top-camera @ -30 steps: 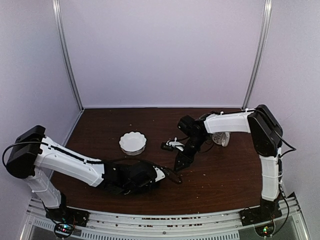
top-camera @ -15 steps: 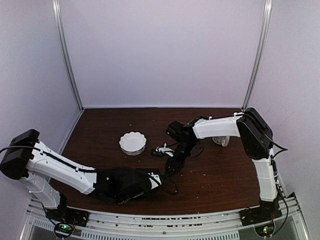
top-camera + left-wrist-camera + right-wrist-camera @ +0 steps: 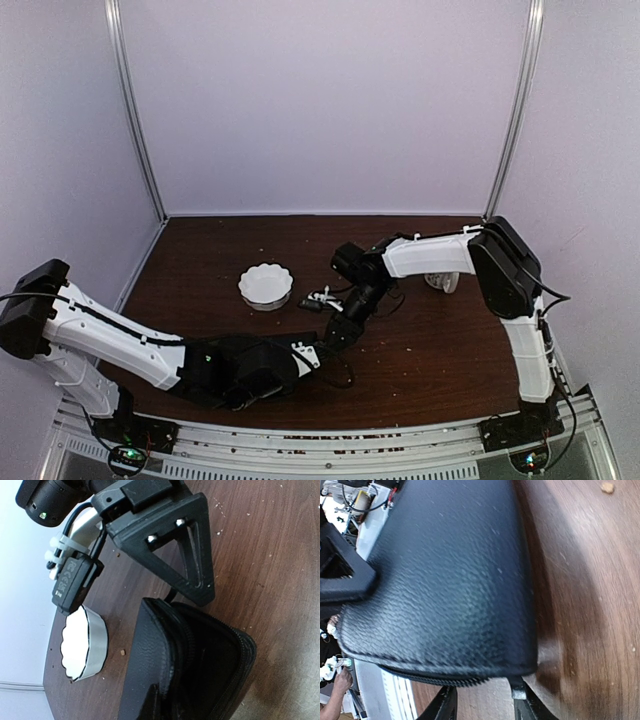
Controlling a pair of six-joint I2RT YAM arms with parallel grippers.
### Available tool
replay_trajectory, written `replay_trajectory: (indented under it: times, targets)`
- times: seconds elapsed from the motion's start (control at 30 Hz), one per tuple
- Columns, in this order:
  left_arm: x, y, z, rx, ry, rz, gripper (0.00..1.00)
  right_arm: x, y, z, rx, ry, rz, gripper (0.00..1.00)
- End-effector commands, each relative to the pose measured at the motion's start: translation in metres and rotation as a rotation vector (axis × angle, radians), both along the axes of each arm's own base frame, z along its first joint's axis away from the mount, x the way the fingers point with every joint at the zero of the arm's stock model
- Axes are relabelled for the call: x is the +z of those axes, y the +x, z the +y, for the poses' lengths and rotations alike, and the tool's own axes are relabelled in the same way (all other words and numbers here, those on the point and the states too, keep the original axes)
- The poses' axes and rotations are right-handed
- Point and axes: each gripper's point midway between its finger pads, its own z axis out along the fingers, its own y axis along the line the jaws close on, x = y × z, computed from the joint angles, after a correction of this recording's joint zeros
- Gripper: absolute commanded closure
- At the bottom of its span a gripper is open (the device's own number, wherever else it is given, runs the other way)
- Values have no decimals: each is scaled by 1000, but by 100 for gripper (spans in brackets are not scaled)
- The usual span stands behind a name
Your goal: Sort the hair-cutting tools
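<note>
The black fabric case [image 3: 240, 368] lies at the near middle of the table under my left arm. My left gripper [image 3: 305, 355] is shut on its raised flap; in the left wrist view the case [image 3: 150, 665] fills the lower frame, zipper open, and hides my fingers. My right gripper [image 3: 335, 338] is open right at the case's far corner. In the right wrist view its fingertips [image 3: 517, 695] stand apart just short of the case's zipper edge [image 3: 445, 570]. One right finger shows in the left wrist view [image 3: 195, 555]. No scissors or hair clips are visible.
A white scalloped bowl [image 3: 266, 285] stands on the brown table behind the case, also in the left wrist view [image 3: 90, 640]. A small white object [image 3: 441, 278] sits behind my right forearm. Frame posts stand at the back corners.
My right gripper has moved left and toward me, down to the case's corner. My left arm has shifted a little nearer and left with the case.
</note>
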Motion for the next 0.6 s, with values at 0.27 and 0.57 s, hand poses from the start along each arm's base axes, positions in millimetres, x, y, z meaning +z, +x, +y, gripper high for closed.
replay_trajectory:
  times: [0.27, 0.57]
  targets:
    - [19, -5, -19, 3, -95, -4, 100, 5, 17, 9, -44, 64, 59, 83]
    - [6, -5, -17, 8, -47, 5, 100, 5, 23, -1, -59, 45, 7, 100]
